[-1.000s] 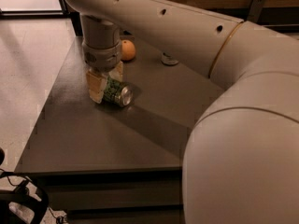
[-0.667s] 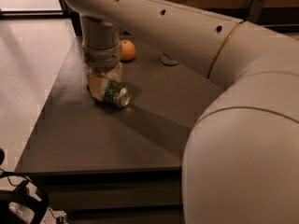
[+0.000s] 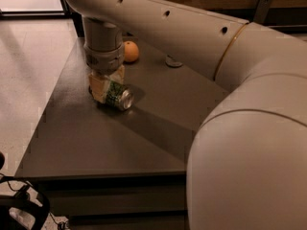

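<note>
- Gripper (image 3: pixel 107 86): pale yellow, under the wrist, low over the far left part of the table. It sits right at the can and touches it. Whether it is clamped on the can or loose about it, I cannot tell.
- Can (image 3: pixel 118 96): green, on its side on the table, with its silver end facing near and right. Its far-left end is hidden behind the gripper.
- Arm (image 3: pixel 158 23): cream, coming in from the right over the far side of the table, with the wrist pointing straight down.
- Orange (image 3: pixel 130 51): on the table just beyond the gripper, far and right of the can and apart from it.
- Grey disc (image 3: pixel 173 61): small and low, right of the orange, by the arm's edge; what it is cannot be told.
- Table (image 3: pixel 96 143): dark, flat top.
- Floor (image 3: pixel 24 80): pale, left of the table.
- Cables (image 3: pixel 19 207): black, at the near left, below the table's edge.
</note>
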Tool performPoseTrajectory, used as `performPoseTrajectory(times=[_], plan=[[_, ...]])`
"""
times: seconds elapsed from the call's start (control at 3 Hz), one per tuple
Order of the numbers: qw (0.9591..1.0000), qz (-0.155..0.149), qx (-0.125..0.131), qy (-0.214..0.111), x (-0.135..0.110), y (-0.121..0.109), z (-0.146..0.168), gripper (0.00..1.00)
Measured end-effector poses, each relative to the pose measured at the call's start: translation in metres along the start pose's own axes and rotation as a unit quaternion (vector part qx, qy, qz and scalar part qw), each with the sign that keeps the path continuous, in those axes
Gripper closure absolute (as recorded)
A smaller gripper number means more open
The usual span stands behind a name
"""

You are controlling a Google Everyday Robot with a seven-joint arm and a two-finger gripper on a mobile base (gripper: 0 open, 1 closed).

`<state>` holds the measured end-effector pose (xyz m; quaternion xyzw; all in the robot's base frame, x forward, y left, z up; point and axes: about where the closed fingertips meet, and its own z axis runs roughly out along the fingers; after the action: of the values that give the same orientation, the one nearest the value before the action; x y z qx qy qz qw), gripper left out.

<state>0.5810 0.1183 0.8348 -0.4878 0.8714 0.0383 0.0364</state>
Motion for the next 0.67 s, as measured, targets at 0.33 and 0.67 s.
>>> performPoseTrajectory(times=[0.33,0.67], plan=[[1.0,0.0,0.0,0.0,0.0,0.0,0.0,1.0],[0.9999,-0.009,0.002,-0.009,0.0,-0.0039,-0.0055,1.0]])
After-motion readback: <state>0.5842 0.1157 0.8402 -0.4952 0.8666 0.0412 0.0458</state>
